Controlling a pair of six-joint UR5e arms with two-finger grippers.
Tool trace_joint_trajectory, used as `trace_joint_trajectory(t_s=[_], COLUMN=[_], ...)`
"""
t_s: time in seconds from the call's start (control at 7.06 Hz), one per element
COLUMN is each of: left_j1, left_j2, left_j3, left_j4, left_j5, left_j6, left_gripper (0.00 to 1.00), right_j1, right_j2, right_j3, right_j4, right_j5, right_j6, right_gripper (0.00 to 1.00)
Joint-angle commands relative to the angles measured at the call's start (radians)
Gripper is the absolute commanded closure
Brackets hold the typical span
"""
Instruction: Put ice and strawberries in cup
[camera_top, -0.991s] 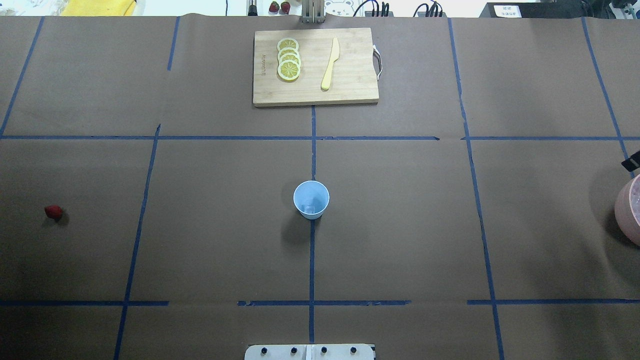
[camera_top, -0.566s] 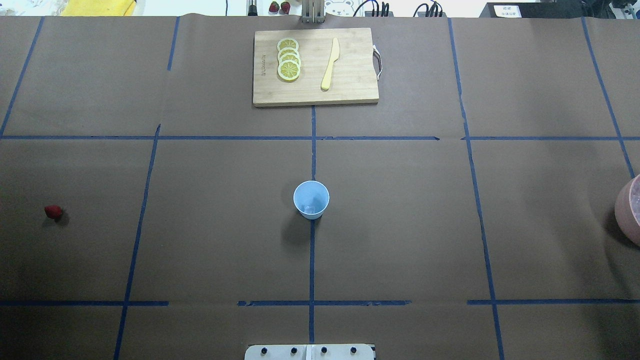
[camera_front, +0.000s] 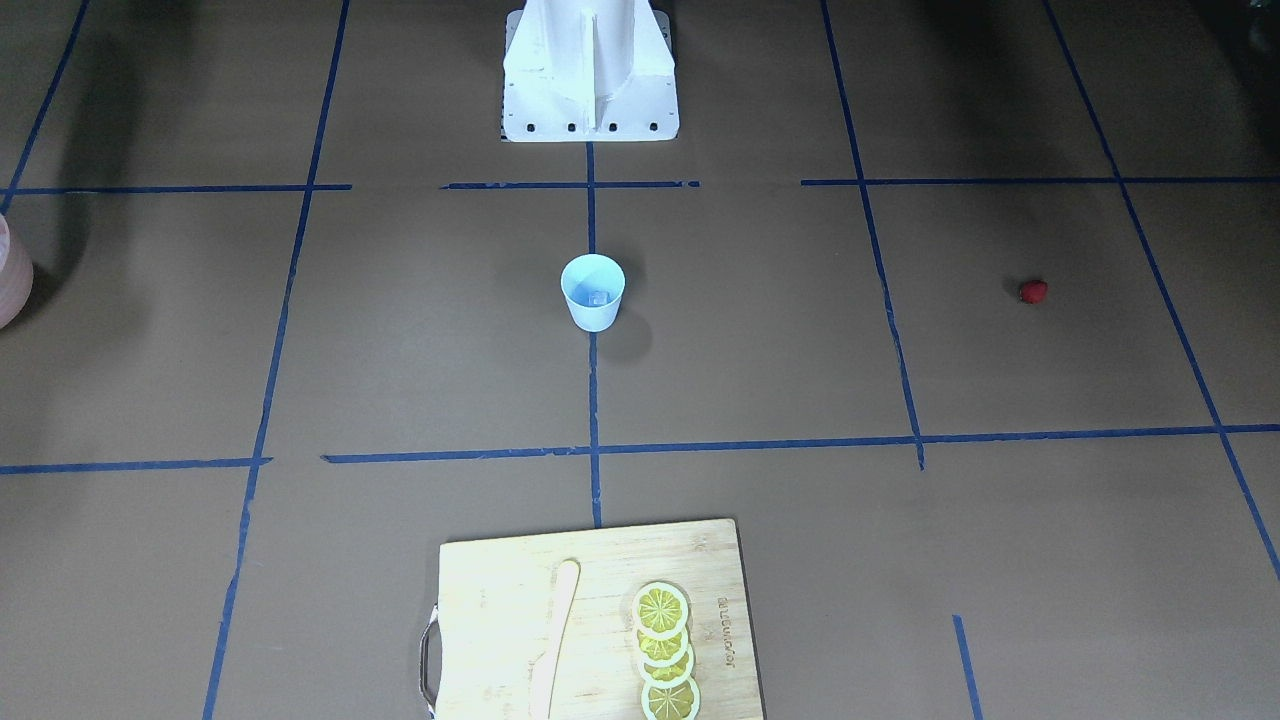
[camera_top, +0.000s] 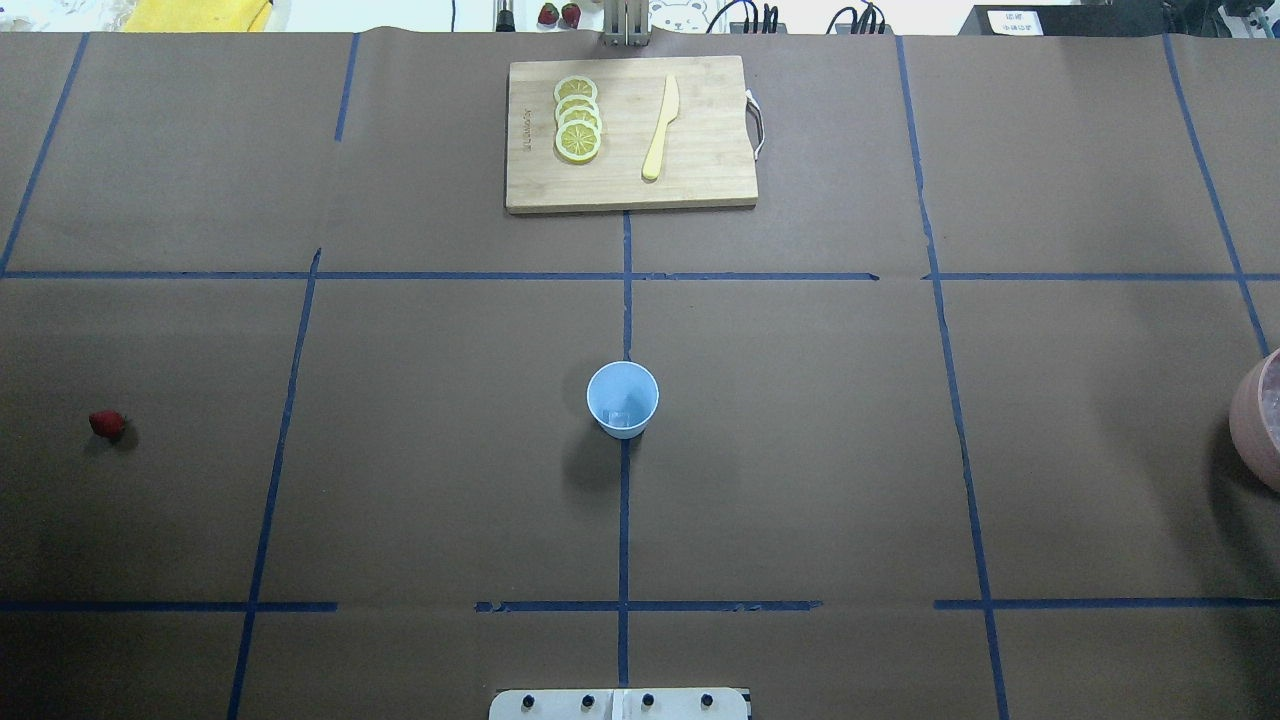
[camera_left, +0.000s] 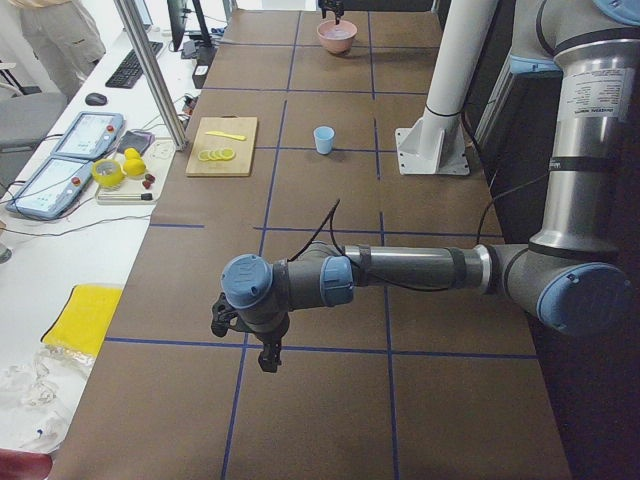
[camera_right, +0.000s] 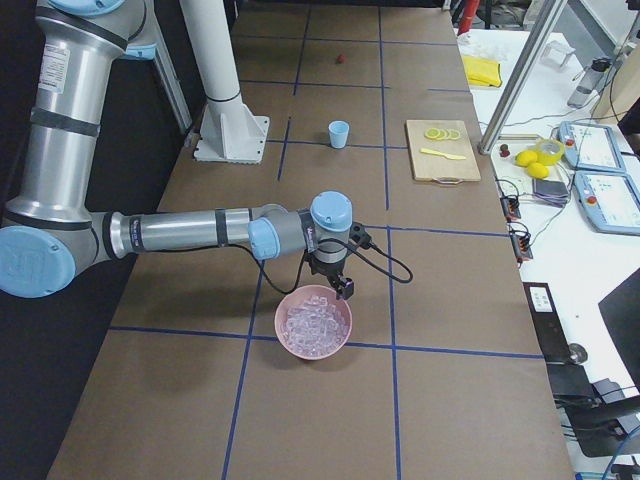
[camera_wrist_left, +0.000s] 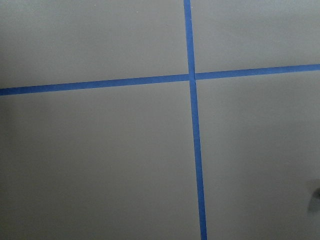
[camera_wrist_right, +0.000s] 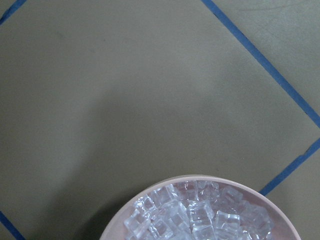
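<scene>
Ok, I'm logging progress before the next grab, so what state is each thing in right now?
Cup, upright, one ice cube inside.
Strawberry, lying on the table, outside the cup.
Bowl, upright, filled with ice.
Lemon slices, overlapping in a row on the cutting board.
Knife, flat on the board.
Left end effector, above bare table; open or shut unclear.
Right end effector, by the bowl's edge; open or shut unclear.

Your overhead and front-facing views oppose, both sharing the cup (camera_top: 622, 398), right wrist view close over the bowl (camera_wrist_right: 200, 178) by the right gripper (camera_right: 345, 290).
</scene>
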Motion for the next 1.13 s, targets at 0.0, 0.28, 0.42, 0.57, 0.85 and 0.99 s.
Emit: trace_joint_trajectory(t_s=[0.0, 0.28, 0.42, 0.57, 0.85, 0.99], left_j1=[0.000, 0.000, 0.000, 0.000, 0.000, 0.000], left_j2=[0.000, 0.000, 0.000, 0.000, 0.000, 0.000], left_j3=[0.000, 0.000, 0.001, 0.001, 0.001, 0.001], left_j4=[0.000, 0.000, 0.000, 0.000, 0.000, 0.000], left_j5=[0.000, 0.000, 0.000, 0.000, 0.000, 0.000], left_j6=[0.000, 0.000, 0.000, 0.000, 0.000, 0.000], left_gripper=[0.00, 0.00, 0.00, 0.00, 0.00, 0.00], right_j1=[0.002, 0.001, 0.001, 0.001, -0.001, -0.002], right_j2=[-0.013, -0.045, -0.047, -0.052, -0.050, -0.052], right_j3=[-0.009, -0.009, -0.026, -0.035, -0.037, -0.037], right_j4=[0.000, 0.003, 0.006, 0.007, 0.007, 0.007], right_j5=[-0.012, -0.078, -0.078, -0.081, -0.077, -0.076], right_j6=[-0.260, -0.415, -0.445, -0.450, -0.447, -0.447], right_gripper=[0.01, 0.01, 0.02, 0.02, 0.03, 0.03])
